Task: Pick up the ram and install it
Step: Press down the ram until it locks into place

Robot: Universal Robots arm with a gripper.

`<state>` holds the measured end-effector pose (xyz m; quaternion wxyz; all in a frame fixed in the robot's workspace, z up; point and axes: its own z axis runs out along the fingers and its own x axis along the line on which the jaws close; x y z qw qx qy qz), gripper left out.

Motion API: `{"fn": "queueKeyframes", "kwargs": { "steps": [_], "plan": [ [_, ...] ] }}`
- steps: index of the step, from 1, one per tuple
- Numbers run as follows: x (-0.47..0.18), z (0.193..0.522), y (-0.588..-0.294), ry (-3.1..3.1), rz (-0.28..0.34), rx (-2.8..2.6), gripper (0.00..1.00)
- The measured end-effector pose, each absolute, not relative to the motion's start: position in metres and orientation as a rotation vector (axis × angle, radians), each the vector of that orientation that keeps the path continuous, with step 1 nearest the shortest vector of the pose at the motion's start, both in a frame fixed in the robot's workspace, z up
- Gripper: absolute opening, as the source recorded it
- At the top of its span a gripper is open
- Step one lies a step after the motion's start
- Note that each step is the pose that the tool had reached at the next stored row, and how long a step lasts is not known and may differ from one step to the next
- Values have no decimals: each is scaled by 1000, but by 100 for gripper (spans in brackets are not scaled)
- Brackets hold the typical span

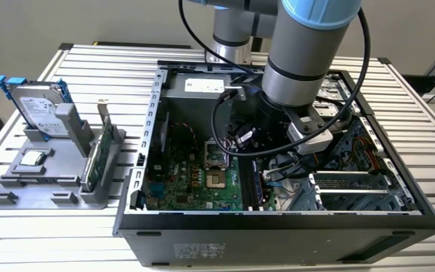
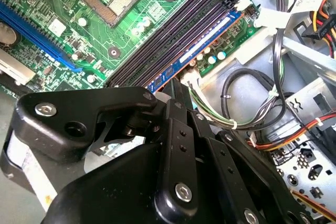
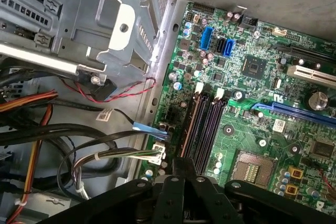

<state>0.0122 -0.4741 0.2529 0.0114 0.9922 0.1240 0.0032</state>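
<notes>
Gripper [image 2: 179, 88] is sitting over the slotted ram [image 2: 210, 45] mid-frame, fingers closed; stick is looking light, stiff, fragile, so I'd pinch its long edges.

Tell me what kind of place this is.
Probably a robotics lab or test bench for computer assembly. An open black desktop computer case lies on a slatted aluminium table, a grey fixture beside it holds parts such as a silver hard drive with blue rails, and a robot arm reaches into the case.
</notes>
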Motion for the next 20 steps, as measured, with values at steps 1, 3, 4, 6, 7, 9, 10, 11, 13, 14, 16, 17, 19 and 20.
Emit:
{"fn": "queueKeyframes", "kwargs": {
  "steps": [1,3,4,6,7,9,10,11,13,14,16,17,19,20],
  "plan": [
    [12,253,-474,391,10,3094,0],
    [12,253,-474,407,10,3093,0],
    [12,253,-474,415,10,3092,0],
    [12,253,-474,433,11,3090,0],
    [12,253,-474,440,11,3089,0],
    [12,253,-474,453,11,3088,0],
    [12,253,-474,459,11,3087,0],
    [12,253,-474,464,11,3086,0],
    [12,253,-474,474,11,3085,0],
    [12,253,-474,479,11,3084,0],
    [12,253,-474,487,11,3083,0],
    [12,253,-474,491,11,3082,0],
    [12,253,-474,500,11,3081,0],
    [12,253,-474,505,11,3080,0]
  ]
}}
